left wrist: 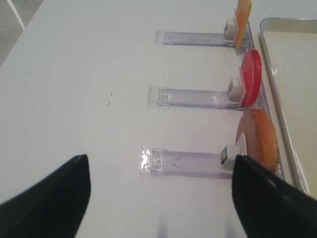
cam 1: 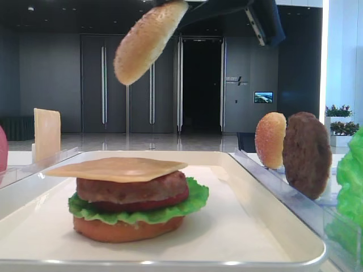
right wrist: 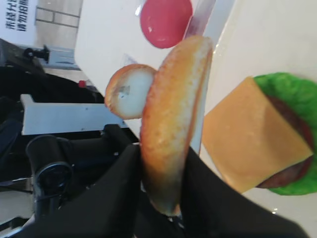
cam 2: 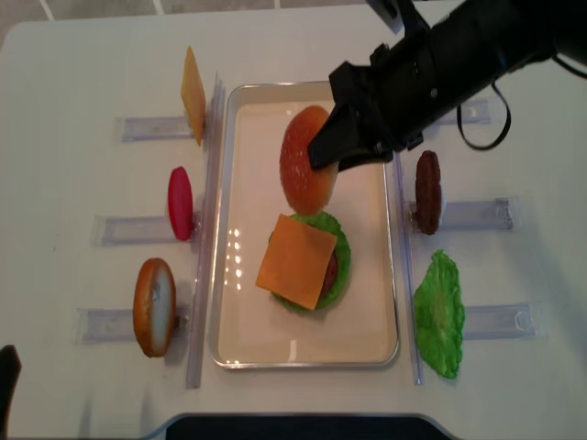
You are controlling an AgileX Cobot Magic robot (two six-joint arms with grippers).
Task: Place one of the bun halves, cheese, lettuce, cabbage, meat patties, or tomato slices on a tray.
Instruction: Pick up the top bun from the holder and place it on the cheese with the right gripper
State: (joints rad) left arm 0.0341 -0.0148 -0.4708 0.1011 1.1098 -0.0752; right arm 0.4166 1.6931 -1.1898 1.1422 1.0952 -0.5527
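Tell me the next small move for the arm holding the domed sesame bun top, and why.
Probably carry it toward the stack and lower it. The right gripper is shut on the domed golden sesame bun top, held on edge above the cream-white tray, short of the square yellow-orange cheese slice topping the stacked burger, so it should be levelled before release.

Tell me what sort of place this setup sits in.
Probably a lobby or exhibition hall: tall dark double doors, a small wall screen, and potted flowers stand behind the white table.
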